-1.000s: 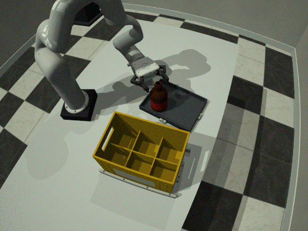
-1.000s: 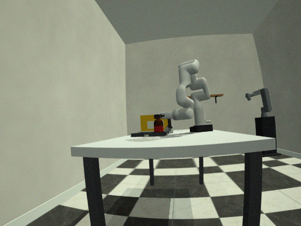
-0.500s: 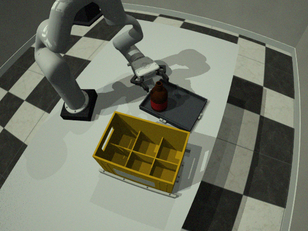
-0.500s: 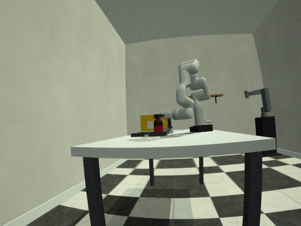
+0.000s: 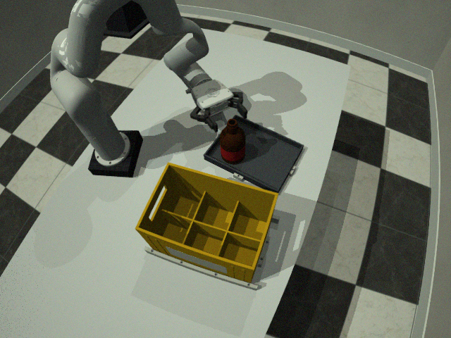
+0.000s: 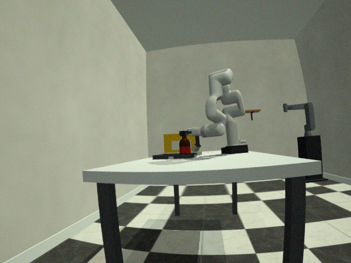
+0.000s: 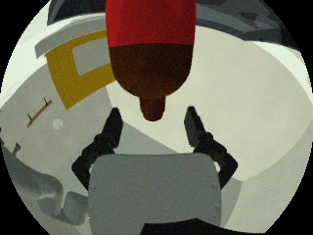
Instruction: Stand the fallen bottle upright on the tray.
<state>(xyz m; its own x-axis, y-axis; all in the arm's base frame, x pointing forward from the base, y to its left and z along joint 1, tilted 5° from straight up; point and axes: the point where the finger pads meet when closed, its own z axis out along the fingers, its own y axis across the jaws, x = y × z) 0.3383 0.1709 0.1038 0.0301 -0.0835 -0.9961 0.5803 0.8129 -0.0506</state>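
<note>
The brown bottle (image 5: pixel 232 144) (image 6: pixel 185 144) (image 7: pixel 151 46) with a red label stands upright on the dark grey tray (image 5: pixel 276 160) (image 6: pixel 167 155), near the tray's corner closest to the arm. My gripper (image 5: pixel 229 120) (image 6: pixel 190 138) (image 7: pixel 153 115) is open and lies level at the height of the bottle's neck. In the wrist view the top of the neck sits between the two fingertips, with a gap on each side. The fingers hold nothing.
The yellow crate (image 5: pixel 215 178) (image 6: pixel 168 141) (image 7: pixel 62 72) with several empty compartments stands right next to the tray, on the near side in the top view. The arm's black base (image 5: pixel 114 154) is left of the tray. The tray lies near the table's edge.
</note>
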